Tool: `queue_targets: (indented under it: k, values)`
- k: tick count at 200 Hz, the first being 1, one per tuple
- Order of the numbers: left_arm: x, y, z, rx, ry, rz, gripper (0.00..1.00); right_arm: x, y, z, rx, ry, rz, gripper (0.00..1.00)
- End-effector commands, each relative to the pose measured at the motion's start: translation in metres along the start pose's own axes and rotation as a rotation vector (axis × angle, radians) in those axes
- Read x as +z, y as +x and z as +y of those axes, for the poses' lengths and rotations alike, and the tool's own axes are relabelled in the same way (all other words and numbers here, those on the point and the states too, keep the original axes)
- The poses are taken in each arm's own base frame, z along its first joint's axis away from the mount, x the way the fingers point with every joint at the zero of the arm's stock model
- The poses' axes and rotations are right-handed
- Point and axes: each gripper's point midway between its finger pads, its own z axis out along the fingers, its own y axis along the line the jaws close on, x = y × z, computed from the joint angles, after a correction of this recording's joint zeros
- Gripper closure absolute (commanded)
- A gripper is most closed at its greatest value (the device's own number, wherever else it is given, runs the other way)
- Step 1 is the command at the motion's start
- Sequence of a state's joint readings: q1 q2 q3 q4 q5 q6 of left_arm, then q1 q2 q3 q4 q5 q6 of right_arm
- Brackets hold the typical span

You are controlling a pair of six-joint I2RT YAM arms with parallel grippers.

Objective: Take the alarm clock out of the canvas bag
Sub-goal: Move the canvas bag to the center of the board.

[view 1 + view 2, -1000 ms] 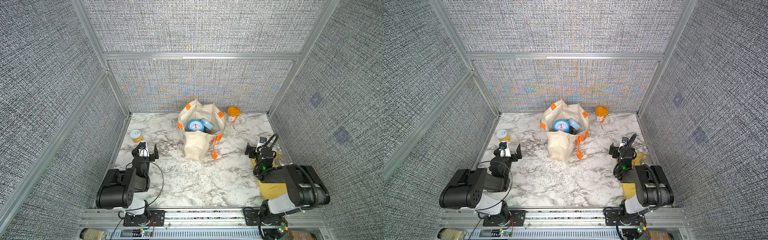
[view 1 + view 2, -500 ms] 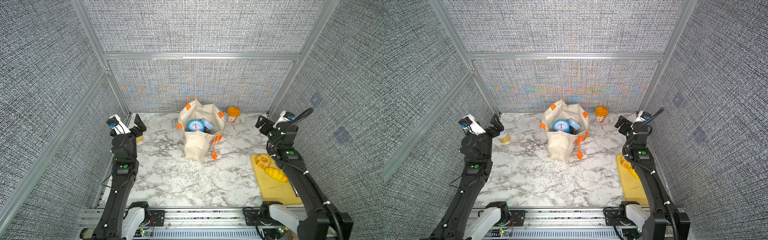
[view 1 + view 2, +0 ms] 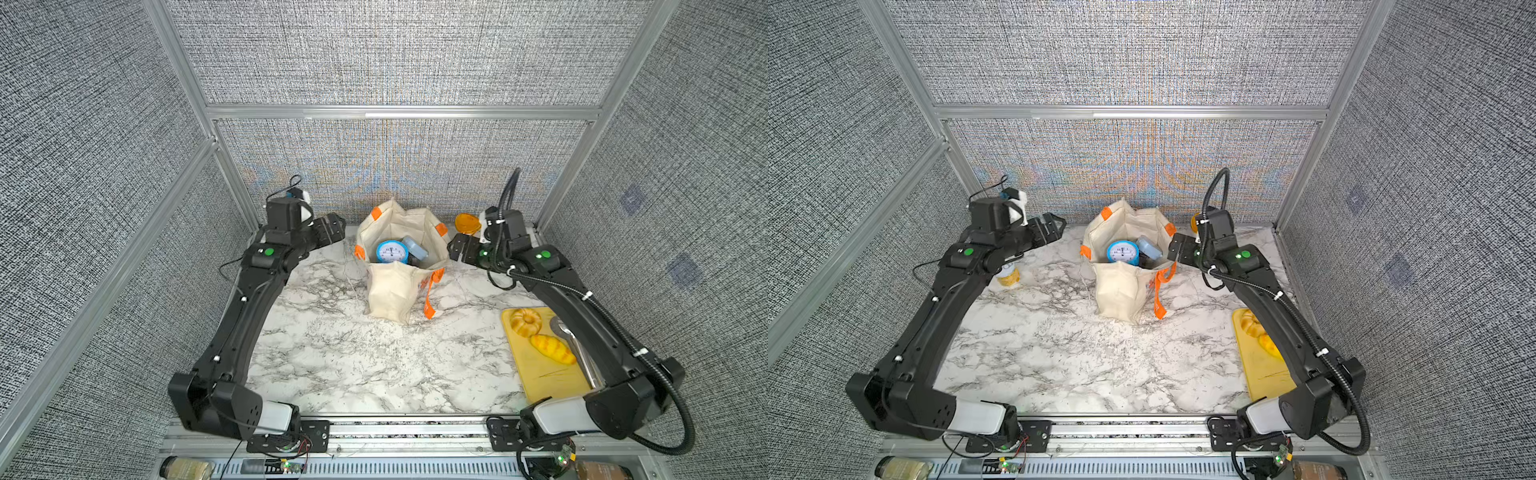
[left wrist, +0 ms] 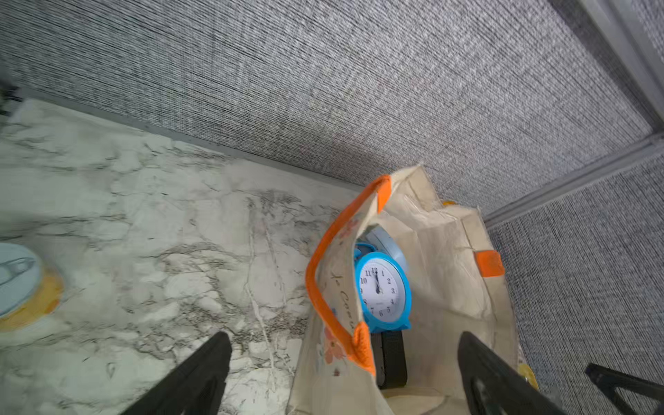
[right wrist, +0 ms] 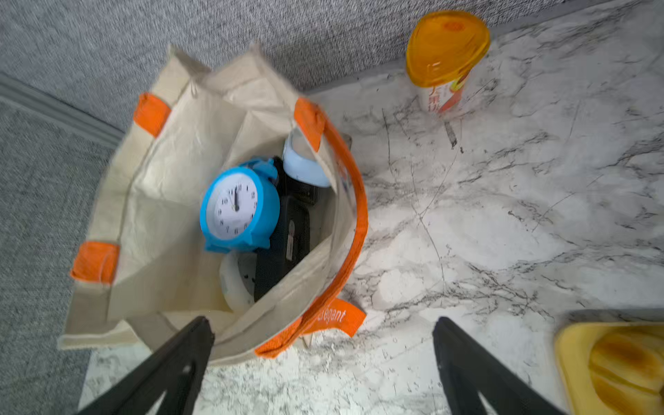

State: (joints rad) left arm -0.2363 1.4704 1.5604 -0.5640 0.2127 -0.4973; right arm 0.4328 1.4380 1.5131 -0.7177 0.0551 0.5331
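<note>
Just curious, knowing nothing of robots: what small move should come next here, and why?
Probably ease the open right jaws over the mouth of the canvas bag and down toward the blue alarm clock. The clock sits uppermost inside, in plain sight, nothing is gripped yet, and those jaws hang beside the bag's rim.

Blue alarm clock (image 5: 239,208) (white face); cream canvas bag (image 5: 172,187), orange handles (image 5: 354,215); grey-veined white marble table (image 3: 353,357).

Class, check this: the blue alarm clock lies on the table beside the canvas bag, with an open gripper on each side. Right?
No. The clock sits inside the bag, not beside it on the table, as the right wrist view shows. The rest stands: in a top view the left gripper and right gripper are open, one on each side.
</note>
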Motion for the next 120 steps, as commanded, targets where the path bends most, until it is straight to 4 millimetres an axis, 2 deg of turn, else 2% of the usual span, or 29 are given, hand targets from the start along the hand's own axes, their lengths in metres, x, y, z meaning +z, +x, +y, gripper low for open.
queue_targets:
  k: [1, 45, 69, 80, 93, 98, 107, 120]
  values:
    - [0.021, 0.036, 0.001, 0.025, -0.055, 0.190, 0.01, -0.001, 0.017, -0.009, -0.063, 0.071, 0.059, 0.01]
    - [0.077, 0.062, -0.002, 0.068, -0.149, 0.306, 0.01, 0.005, 0.030, -0.007, -0.116, 0.073, 0.092, 0.01]
    - [0.098, 0.073, 0.015, 0.116, -0.287, 0.346, 0.01, 0.006, 0.036, -0.005, -0.121, 0.056, 0.107, 0.01]
    - [0.105, 0.075, 0.016, 0.136, -0.322, 0.366, 0.03, 0.007, 0.038, -0.004, -0.123, 0.048, 0.113, 0.01]
    - [0.110, 0.075, 0.011, 0.157, -0.311, 0.389, 0.16, 0.007, 0.039, -0.003, -0.127, 0.045, 0.116, 0.01]
    - [0.121, 0.083, 0.015, 0.157, -0.319, 0.415, 0.22, 0.007, 0.039, -0.003, -0.128, 0.047, 0.118, 0.01]
    - [0.125, 0.084, 0.012, 0.163, -0.316, 0.417, 0.30, 0.008, 0.039, -0.003, -0.131, 0.048, 0.120, 0.02]
    - [0.126, 0.081, 0.006, 0.176, -0.305, 0.398, 0.48, 0.008, 0.039, -0.002, -0.136, 0.044, 0.123, 0.03]
